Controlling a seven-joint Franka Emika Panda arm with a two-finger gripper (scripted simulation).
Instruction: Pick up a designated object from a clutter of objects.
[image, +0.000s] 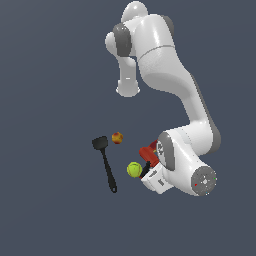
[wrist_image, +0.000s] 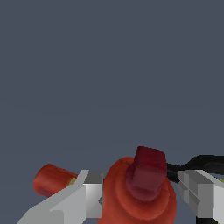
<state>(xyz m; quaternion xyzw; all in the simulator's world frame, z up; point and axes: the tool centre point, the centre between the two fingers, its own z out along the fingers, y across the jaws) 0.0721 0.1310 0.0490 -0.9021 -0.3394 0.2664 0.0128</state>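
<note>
The red drill (image: 148, 152) lies on the floor under my wrist, beside the yellow-green tennis ball (image: 133, 169). In the wrist view the red drill (wrist_image: 144, 179) is in the space between my two grey fingers (wrist_image: 92, 192), and the fingers stand on either side of its round body, with a gap at the right finger. My gripper (wrist_image: 141, 194) is open around it. A second red part of the drill with a small yellow patch (wrist_image: 52, 179) sticks out beyond one finger. In the exterior view the gripper (image: 149, 169) is mostly hidden by the arm's white hand.
A long black spatula (image: 106, 162) lies at the exterior view's left of the ball. A small red-yellow ball (image: 117, 138) sits near the spatula's head. A small black clip (image: 146, 170) (wrist_image: 204, 162) lies right beside the gripper.
</note>
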